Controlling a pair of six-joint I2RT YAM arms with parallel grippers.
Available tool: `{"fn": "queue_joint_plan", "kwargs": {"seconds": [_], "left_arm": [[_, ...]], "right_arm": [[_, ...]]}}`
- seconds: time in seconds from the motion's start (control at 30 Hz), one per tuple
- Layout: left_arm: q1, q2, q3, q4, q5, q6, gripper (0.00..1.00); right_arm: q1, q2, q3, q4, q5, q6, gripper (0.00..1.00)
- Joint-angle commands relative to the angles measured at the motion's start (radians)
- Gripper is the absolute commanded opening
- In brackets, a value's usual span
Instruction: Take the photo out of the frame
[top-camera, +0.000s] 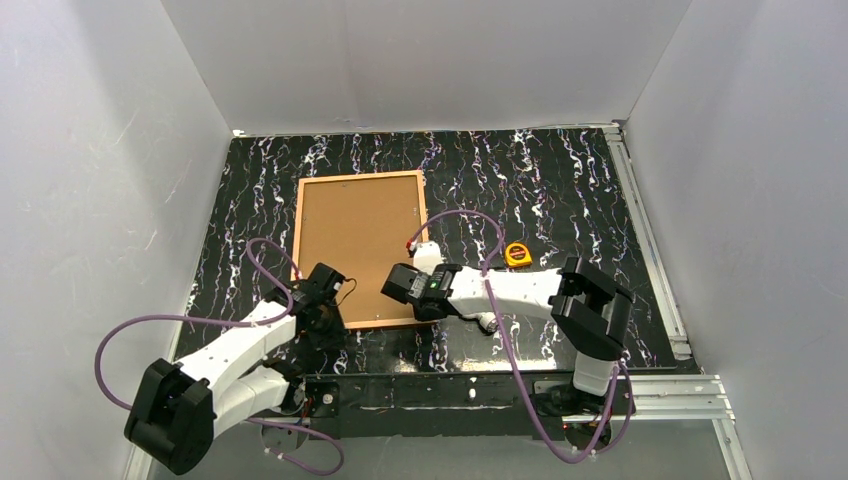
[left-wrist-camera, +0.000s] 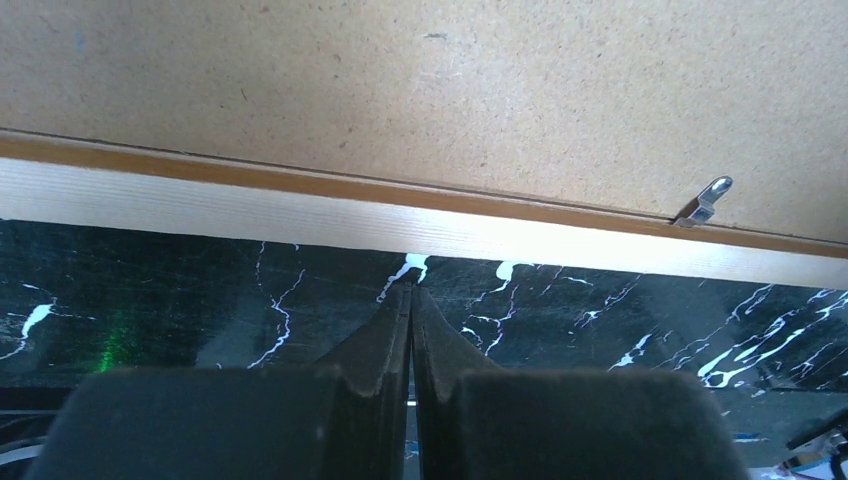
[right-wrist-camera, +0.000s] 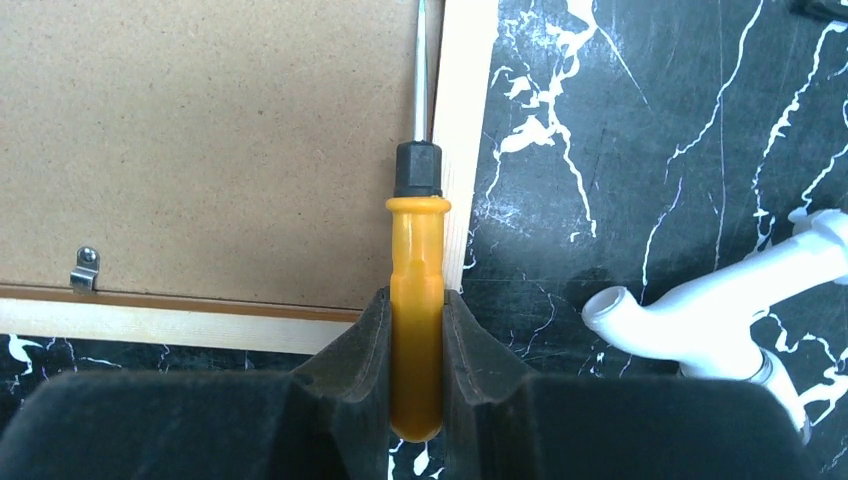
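Note:
The frame (top-camera: 355, 235) lies face down on the black marbled table, tan backing board up, and the photo is hidden under that board. My left gripper (left-wrist-camera: 411, 291) is shut with nothing in it, its tips just off the frame's near wooden edge (left-wrist-camera: 300, 215) by the near-left corner (top-camera: 330, 300). My right gripper (right-wrist-camera: 417, 300) is shut on the yellow handle of a screwdriver (right-wrist-camera: 417, 240), above the near-right corner. The screwdriver's metal shaft (right-wrist-camera: 421, 70) runs along the seam between board and right rail. Small metal clips (left-wrist-camera: 703, 201) (right-wrist-camera: 85, 268) sit at the near edge.
A yellow tape measure (top-camera: 517, 254) lies right of the frame. A white plastic pipe-like piece (right-wrist-camera: 700, 320) sits close to my right gripper's right side. An aluminium rail (top-camera: 650, 250) borders the table's right edge, and white walls enclose the other sides.

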Motion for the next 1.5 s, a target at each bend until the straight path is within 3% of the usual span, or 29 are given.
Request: {"fn": "queue_joint_plan", "kwargs": {"seconds": [0.0,0.17,0.33,0.4,0.47,0.6,0.7,0.9,1.1,1.3,1.47], "left_arm": [[0.002,-0.017,-0.001,-0.125,-0.020,0.084,0.00],[0.003,-0.112,0.074,-0.078,0.175,0.150,0.01],[0.003,-0.098,0.153,-0.046,0.269,0.149,0.24],[0.003,-0.064,0.159,-0.013,0.271,0.154,0.28],[0.007,-0.023,0.159,0.015,0.268,0.156,0.26],[0.023,0.065,0.141,0.069,0.245,0.168,0.05],[0.034,0.111,0.116,0.108,0.219,0.178,0.00],[0.049,0.170,0.069,0.140,0.170,0.173,0.00],[0.049,0.154,0.026,0.044,0.021,0.102,0.00],[0.049,0.183,0.030,-0.034,-0.078,0.085,0.00],[0.051,0.181,0.030,-0.029,-0.070,0.081,0.00]], "right_arm": [[-0.023,-0.070,-0.065,0.089,-0.001,-0.091,0.01],[-0.061,-0.194,-0.143,0.138,-0.134,-0.137,0.01],[-0.094,-0.243,-0.178,0.144,-0.260,-0.147,0.01],[-0.098,-0.234,-0.176,0.147,-0.289,-0.152,0.01],[-0.104,-0.220,-0.170,0.142,-0.303,-0.143,0.01],[-0.136,-0.188,-0.141,0.118,-0.343,-0.135,0.01],[-0.149,-0.174,-0.111,0.071,-0.345,-0.122,0.01],[-0.159,-0.133,-0.070,0.014,-0.357,-0.095,0.01],[-0.159,-0.082,-0.009,-0.056,-0.287,-0.052,0.01],[-0.214,0.022,0.135,-0.030,-0.234,-0.163,0.01],[-0.220,-0.013,0.127,-0.039,-0.266,-0.202,0.01]]}}
